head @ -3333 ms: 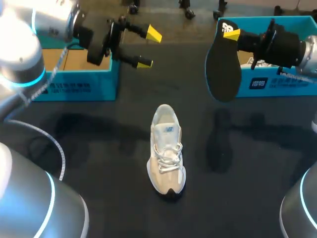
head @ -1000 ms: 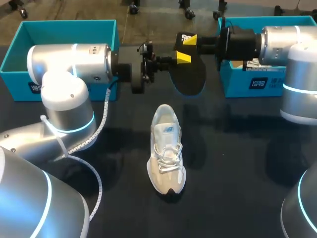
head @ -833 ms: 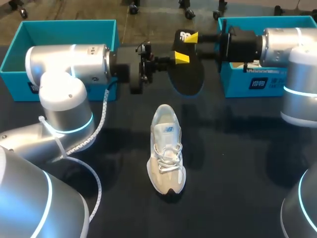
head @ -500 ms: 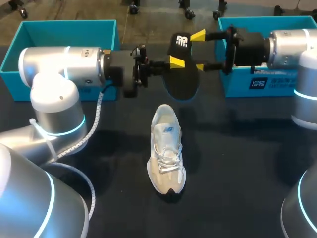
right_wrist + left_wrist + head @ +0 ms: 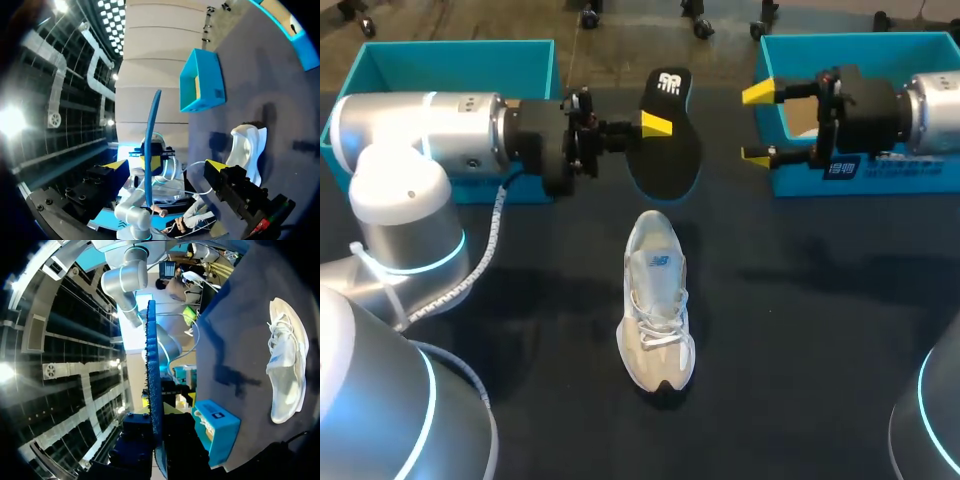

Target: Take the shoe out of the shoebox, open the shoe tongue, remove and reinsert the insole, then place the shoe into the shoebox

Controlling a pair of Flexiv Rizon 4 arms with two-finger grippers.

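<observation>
Since only the left tool (image 5: 655,125) pinches the thin black foam insole (image 5: 670,165), the right tool (image 5: 757,124) standing released, it may twist or slip before reaching the pale laced sneaker (image 5: 658,300).

None of the lettering here is clear enough for you to read. In the upper middle of the head view, the black insole (image 5: 667,145) carries a white logo mark at its far end. Just below it, at centre frame, the white shoe (image 5: 657,300) bears a small blue emblem on its tongue. At the upper right, the front wall of the right shoebox (image 5: 890,176) has a dark label patch with a row of small characters beside it, too small to make out. In the left wrist view the same box shows a small dark label, also unreadable.
</observation>
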